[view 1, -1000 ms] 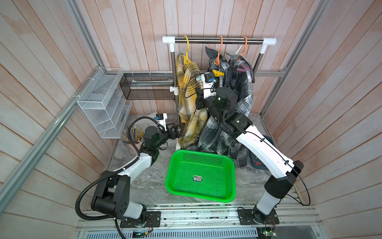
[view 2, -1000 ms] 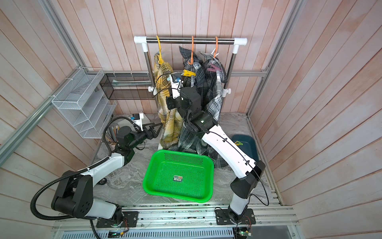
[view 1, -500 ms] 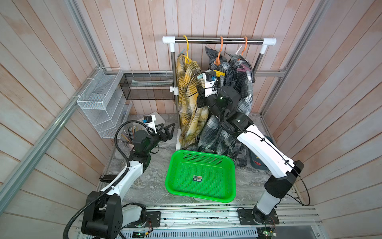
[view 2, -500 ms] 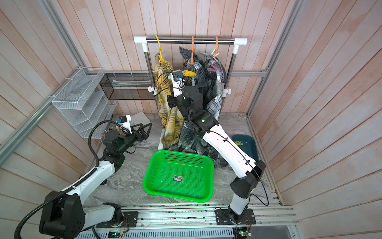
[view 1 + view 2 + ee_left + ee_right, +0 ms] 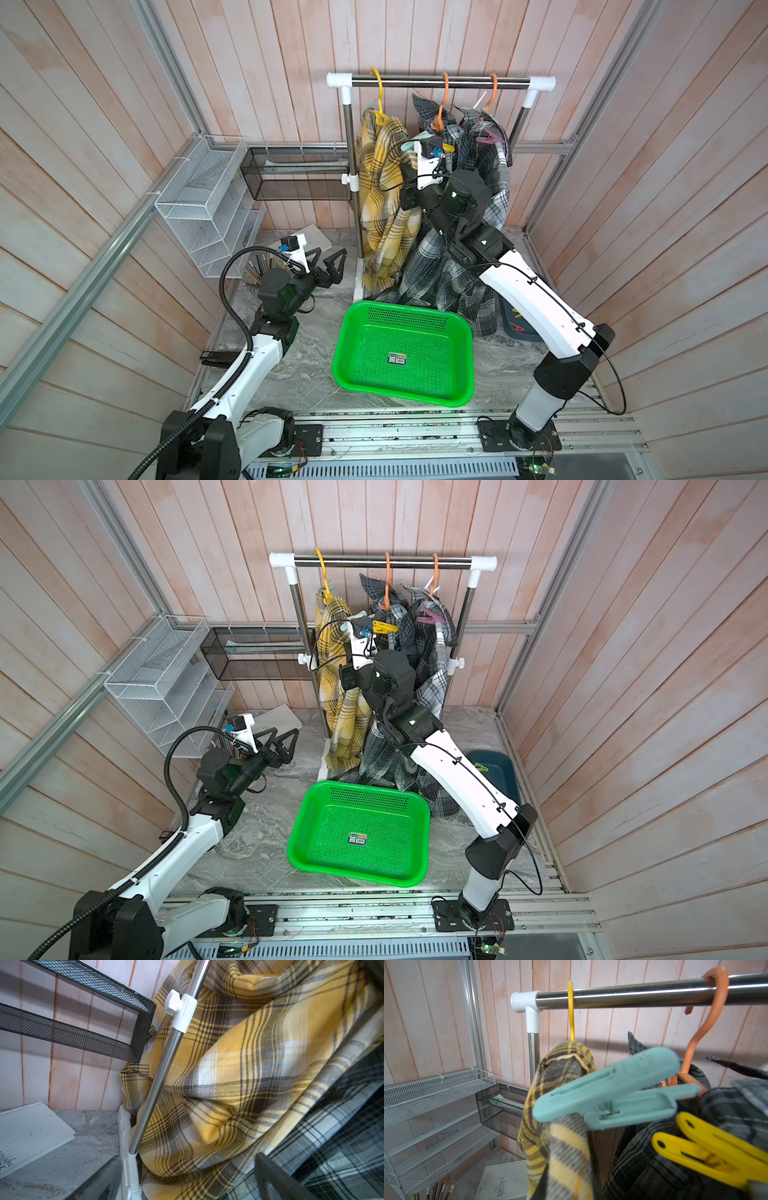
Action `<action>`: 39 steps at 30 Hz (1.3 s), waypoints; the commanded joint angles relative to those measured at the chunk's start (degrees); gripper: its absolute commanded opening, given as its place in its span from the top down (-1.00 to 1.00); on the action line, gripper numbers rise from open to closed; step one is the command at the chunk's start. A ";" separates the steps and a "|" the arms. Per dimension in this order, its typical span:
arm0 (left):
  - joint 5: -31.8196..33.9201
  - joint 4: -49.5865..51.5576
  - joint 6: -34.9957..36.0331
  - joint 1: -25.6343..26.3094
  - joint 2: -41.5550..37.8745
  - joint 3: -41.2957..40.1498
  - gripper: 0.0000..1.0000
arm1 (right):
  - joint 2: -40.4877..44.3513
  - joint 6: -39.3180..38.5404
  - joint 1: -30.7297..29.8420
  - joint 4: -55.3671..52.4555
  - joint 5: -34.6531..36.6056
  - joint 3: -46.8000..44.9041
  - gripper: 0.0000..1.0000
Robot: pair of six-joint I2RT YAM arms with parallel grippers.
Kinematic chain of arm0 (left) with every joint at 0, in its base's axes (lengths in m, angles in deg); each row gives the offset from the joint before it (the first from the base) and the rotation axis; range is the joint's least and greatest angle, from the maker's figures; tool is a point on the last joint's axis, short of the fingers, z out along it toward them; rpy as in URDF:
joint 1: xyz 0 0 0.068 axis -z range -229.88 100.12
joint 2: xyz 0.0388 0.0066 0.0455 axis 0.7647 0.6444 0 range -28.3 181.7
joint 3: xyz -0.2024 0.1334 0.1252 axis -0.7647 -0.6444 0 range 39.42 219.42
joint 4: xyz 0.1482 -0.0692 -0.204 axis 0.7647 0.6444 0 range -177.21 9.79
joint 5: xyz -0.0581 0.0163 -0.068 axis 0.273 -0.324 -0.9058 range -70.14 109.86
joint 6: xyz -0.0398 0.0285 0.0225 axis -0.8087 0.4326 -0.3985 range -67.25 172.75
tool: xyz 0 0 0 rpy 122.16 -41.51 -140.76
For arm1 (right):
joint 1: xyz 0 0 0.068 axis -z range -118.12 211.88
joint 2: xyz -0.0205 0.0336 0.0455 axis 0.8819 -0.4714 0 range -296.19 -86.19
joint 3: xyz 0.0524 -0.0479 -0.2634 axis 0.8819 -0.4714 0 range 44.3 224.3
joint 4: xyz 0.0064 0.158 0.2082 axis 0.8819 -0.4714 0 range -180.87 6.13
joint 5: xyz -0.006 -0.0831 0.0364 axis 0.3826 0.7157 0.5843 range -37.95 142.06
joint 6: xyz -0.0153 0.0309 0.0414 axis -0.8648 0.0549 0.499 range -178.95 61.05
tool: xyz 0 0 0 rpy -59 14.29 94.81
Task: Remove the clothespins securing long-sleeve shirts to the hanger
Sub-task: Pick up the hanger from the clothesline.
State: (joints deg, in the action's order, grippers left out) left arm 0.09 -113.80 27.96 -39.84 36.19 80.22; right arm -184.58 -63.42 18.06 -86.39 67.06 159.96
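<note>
Clothespins (image 5: pixel 448 146) sit under the rail (image 5: pixel 633 995). The teal clothespin (image 5: pixel 608 1095) bites the yellow plaid shirt (image 5: pixel 562 1157). In both top views the yellow clothespin (image 5: pixel 384 626) lies just beside it at 3 o'clock, over a grey checked shirt (image 5: pixel 436 266). The right gripper (image 5: pixel 430 162) is close at their 6 o'clock (fingers hidden, so I cannot tell what the jaws hold). A tug without a squeeze could drag cloth off its hanger (image 5: pixel 571 1012) or jolt the neighbouring pin. The left gripper (image 5: pixel 330 259), jaws wide and empty, hangs at 7 o'clock, too far to steady anything.

The teal clothespin (image 5: pixel 612 1097) is gripping the hanging yellow-plaid shirt (image 5: pixel 560 1147). The yellow clothespin (image 5: pixel 716 1155) is sitting just beside it, against a grey checked shirt (image 5: pixel 643 1157). The mauve clothespin (image 5: pixel 489 137) is pinching the other grey shirt (image 5: pixel 498 195).
</note>
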 commanded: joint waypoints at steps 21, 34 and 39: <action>0.45 0.58 0.79 -0.38 -1.20 -0.05 -1.00 | 4.33 2.49 2.39 6.21 -5.16 -5.03 1.00; -0.53 -1.10 0.10 -0.37 -1.02 -0.28 -1.00 | 4.27 1.87 2.42 13.38 -3.27 -1.02 1.00; -0.97 -1.79 0.00 -0.39 -0.68 -0.17 -1.00 | 6.69 1.62 2.42 18.19 -2.39 -4.60 1.00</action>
State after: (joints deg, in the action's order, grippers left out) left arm 0.31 -113.85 28.07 -39.88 35.75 80.22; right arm -181.30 -61.52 20.03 -78.04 62.97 155.96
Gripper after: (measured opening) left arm 0.998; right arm 0.158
